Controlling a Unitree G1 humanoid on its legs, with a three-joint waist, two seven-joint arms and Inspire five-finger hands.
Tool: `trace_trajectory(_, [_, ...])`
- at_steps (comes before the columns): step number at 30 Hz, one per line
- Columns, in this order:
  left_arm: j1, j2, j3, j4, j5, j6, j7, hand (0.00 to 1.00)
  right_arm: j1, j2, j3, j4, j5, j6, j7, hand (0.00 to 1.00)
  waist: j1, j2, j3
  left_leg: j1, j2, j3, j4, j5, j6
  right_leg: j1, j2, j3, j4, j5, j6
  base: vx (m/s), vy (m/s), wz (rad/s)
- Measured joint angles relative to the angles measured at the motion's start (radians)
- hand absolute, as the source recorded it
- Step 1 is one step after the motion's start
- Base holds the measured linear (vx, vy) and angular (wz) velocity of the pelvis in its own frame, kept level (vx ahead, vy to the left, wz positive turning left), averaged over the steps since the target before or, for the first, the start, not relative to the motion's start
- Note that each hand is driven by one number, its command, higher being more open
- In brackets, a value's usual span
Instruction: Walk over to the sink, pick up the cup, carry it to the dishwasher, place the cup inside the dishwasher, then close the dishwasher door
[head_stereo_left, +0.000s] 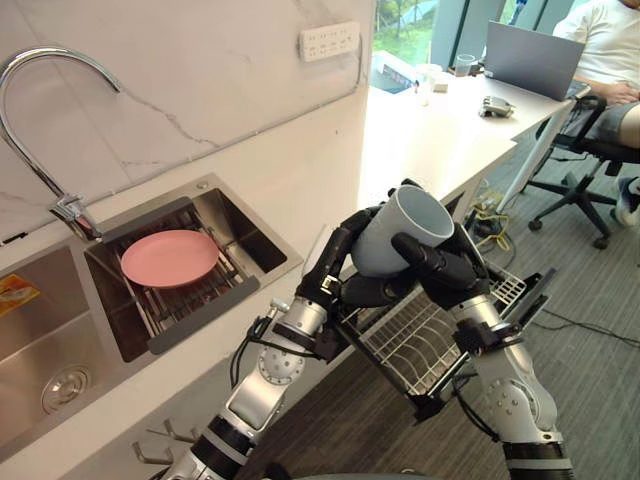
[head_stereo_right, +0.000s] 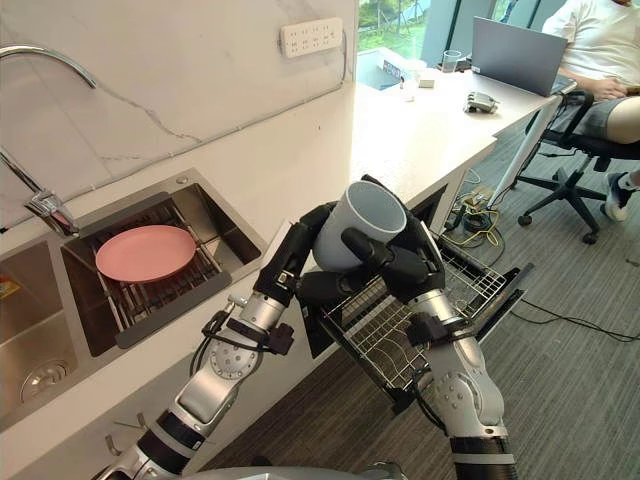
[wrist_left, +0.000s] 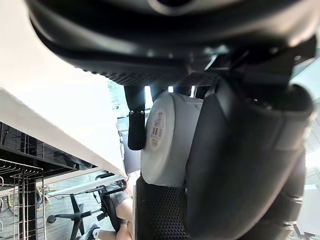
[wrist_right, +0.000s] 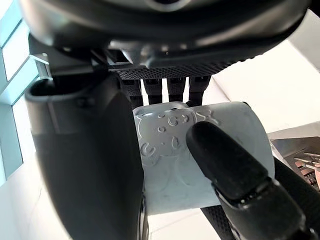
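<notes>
We log the cup (head_stereo_left: 400, 228) held tilted above the pulled-out dishwasher rack (head_stereo_left: 420, 345), left robot hand (head_stereo_left: 335, 265) and right robot hand (head_stereo_left: 447, 270) both wrapped round its wall; we judge it stiff, light, slick-glazed and chippable, best gripped across the body, not the rim.

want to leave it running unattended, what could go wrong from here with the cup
1. The left hand and the right hand are both curled round the tilted cup. If one lets go early, the cup may slip and drop onto the wire rack.
2. The rack is pulled out below the hands. Unless it is pushed in first, closing up afterwards would likely jam.
</notes>
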Motion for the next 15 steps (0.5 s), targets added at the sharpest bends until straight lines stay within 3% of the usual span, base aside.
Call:
trace_trajectory(4, [0.000,-0.001,-0.004,0.000,-0.010,0.005,0.002,0.00,-0.001,-0.004,0.007,0.000,0.020,-0.002,-0.009,0.00,-0.001,0.000,0.000,0.002,0.000,0.000,-0.002,0.003,-0.001,0.000,0.001,0.001,0.000,0.000,0.000,0.00,0.017,-0.01])
trace_trajectory(14, [0.000,-0.006,-0.013,0.000,-0.088,0.007,0.005,0.00,-0.002,-0.007,0.073,-0.011,-0.027,-0.108,-0.102,0.00,0.000,-0.001,-0.001,0.006,0.000,0.004,-0.005,0.006,0.000,-0.001,0.001,0.007,-0.002,0.003,0.004,-0.01,0.024,-0.01])
trace_trajectory(15, [0.000,-0.006,-0.013,0.000,-0.091,0.007,0.006,1.00,-0.002,-0.006,0.077,-0.014,-0.036,-0.115,-0.109,0.00,0.000,-0.001,-0.001,0.006,0.000,0.005,-0.005,0.006,0.000,-0.001,0.001,0.008,-0.002,0.003,0.004,-0.01,0.032,-0.04])
